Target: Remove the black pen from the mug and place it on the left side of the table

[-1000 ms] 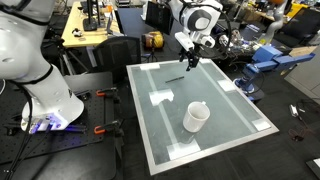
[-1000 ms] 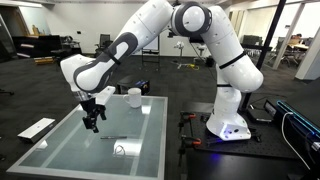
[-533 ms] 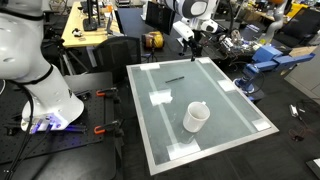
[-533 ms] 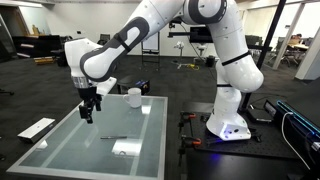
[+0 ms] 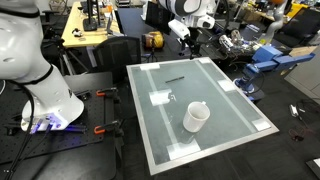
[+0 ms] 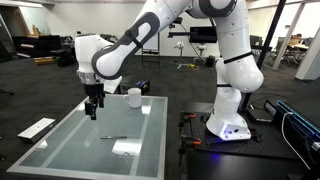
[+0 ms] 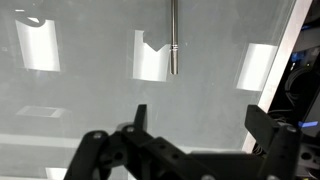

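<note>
Pen (image 5: 176, 79) status: flat on the bench (image 5: 225, 100), out of the mug (image 5: 196, 117) and well apart from it, so you may judge placement done. Your gripper (image 6: 92, 112) hangs above it, jaws apart and empty. In the wrist view, its long axis points straight away from the gripper, along the right edge of a white tape patch (image 7: 150, 60).

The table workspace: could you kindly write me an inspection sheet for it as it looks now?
Surface: table, glass top with white tape marks.
Job's things: black pen lying flat on the glass; mug upright, apart from the pen.
Clutter: nothing seen.
Grippers: gripper raised above the table, fingers open, empty.
Cables: nothing seen on the table.
Surroundings: desk behind, dark floor.
</note>
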`<state>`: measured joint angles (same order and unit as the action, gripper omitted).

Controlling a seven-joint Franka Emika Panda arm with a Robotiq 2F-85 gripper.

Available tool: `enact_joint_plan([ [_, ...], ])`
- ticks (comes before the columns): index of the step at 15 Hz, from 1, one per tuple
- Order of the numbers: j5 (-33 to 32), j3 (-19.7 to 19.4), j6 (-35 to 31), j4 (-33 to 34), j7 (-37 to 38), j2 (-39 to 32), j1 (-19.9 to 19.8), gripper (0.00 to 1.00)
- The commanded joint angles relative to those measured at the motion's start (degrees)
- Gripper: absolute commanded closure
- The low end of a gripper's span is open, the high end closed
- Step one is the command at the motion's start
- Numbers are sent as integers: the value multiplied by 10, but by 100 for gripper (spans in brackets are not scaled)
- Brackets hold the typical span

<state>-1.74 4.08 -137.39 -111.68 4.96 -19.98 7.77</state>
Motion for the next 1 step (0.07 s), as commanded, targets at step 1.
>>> enact_joint_plan([
  [1,-1,1,1,0,0,0,-1,0],
])
